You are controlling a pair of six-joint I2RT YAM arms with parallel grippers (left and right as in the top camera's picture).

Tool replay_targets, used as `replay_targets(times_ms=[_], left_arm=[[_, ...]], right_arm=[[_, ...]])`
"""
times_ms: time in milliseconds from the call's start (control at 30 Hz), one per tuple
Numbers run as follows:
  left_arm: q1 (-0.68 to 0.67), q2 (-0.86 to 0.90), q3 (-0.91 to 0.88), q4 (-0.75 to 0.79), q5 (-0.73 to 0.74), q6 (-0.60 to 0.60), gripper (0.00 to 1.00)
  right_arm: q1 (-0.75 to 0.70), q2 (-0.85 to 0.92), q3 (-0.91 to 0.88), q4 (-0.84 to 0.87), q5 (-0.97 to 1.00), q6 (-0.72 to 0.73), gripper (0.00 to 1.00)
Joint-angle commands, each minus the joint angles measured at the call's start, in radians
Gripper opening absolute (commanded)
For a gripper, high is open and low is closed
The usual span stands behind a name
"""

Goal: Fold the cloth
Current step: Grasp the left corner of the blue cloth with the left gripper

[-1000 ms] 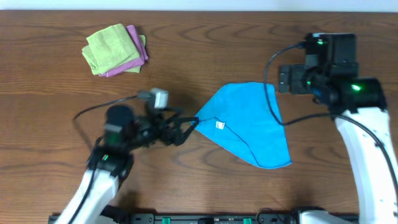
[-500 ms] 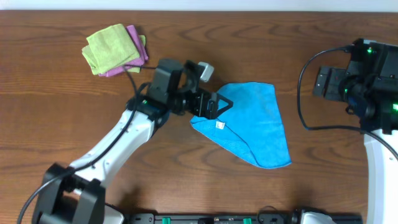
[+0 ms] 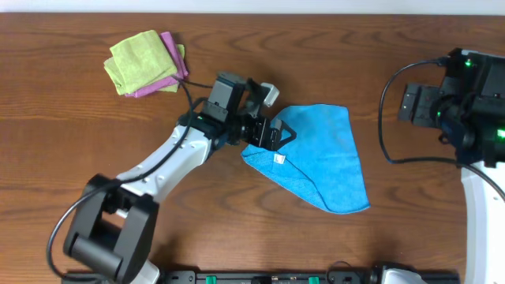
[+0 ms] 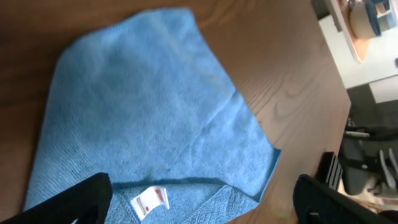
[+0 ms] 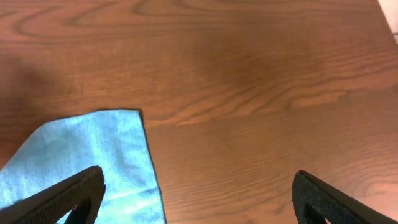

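The bright blue cloth lies folded in a rough triangle at the table's middle right, its white tag near the left edge. My left gripper hovers open over the cloth's upper left part. In the left wrist view the cloth and tag lie between the spread fingers, which hold nothing. My right gripper is off the cloth's right side. It is open and empty, with a cloth corner by its left finger.
A lime-green cloth lies on a pink-purple cloth at the table's far left. Cables trail from both arms. Bare wooden table surrounds the blue cloth.
My left arm has swung from the front left up and right to above the cloth's left part. My right arm has drawn back to the right, away from the cloth.
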Motion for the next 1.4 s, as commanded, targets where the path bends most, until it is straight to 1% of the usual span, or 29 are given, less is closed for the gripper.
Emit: replay_targets(times_ms=[0, 67, 267, 333, 367, 400, 567, 667, 767, 933, 1000, 1200, 1367], left_arm=[[-0.027, 0.020, 0.018, -0.032, 0.044, 0.010, 0.93], [-0.046, 0.021, 0.018, -0.062, 0.043, 0.010, 0.91], [-0.095, 0.019, 0.019, -0.161, 0.045, -0.039, 0.91], [-0.097, 0.014, 0.019, -0.202, 0.045, -0.043, 0.87], [-0.096, 0.012, 0.019, -0.220, 0.045, -0.043, 0.82], [-0.096, 0.008, 0.019, -0.237, 0.044, -0.048, 0.80], [-0.094, -0.010, 0.019, -0.301, 0.026, -0.054, 0.74], [-0.097, -0.010, 0.019, -0.316, -0.051, -0.053, 0.69], [-0.109, -0.009, 0.018, -0.324, -0.182, -0.053, 0.70], [-0.111, -0.007, 0.018, -0.320, -0.278, -0.053, 0.73], [-0.111, -0.002, 0.018, -0.305, -0.279, -0.053, 0.73], [-0.111, 0.043, 0.018, -0.277, -0.269, -0.062, 0.68], [-0.111, 0.085, 0.018, -0.278, -0.191, -0.069, 0.63]], right_arm=[[-0.006, 0.026, -0.008, -0.002, 0.014, -0.007, 0.96], [-0.006, 0.034, -0.008, -0.002, 0.014, -0.007, 0.96], [-0.006, 0.058, -0.008, 0.005, 0.014, -0.008, 0.94], [-0.006, 0.064, -0.008, 0.006, 0.014, -0.008, 0.93], [-0.006, 0.066, -0.008, 0.006, 0.014, -0.008, 0.92], [-0.006, 0.066, -0.008, 0.006, 0.014, -0.008, 0.91], [-0.006, 0.066, -0.009, 0.014, 0.013, -0.008, 0.89], [-0.006, 0.066, -0.009, 0.014, 0.006, -0.008, 0.88], [-0.006, 0.066, -0.008, 0.013, -0.002, -0.008, 0.88], [-0.006, 0.066, -0.008, 0.015, -0.002, -0.007, 0.88], [-0.006, 0.066, -0.009, 0.018, -0.002, -0.008, 0.88], [-0.006, 0.066, -0.008, 0.023, -0.002, -0.008, 0.88], [-0.006, 0.066, -0.009, 0.030, -0.002, -0.008, 0.88]])
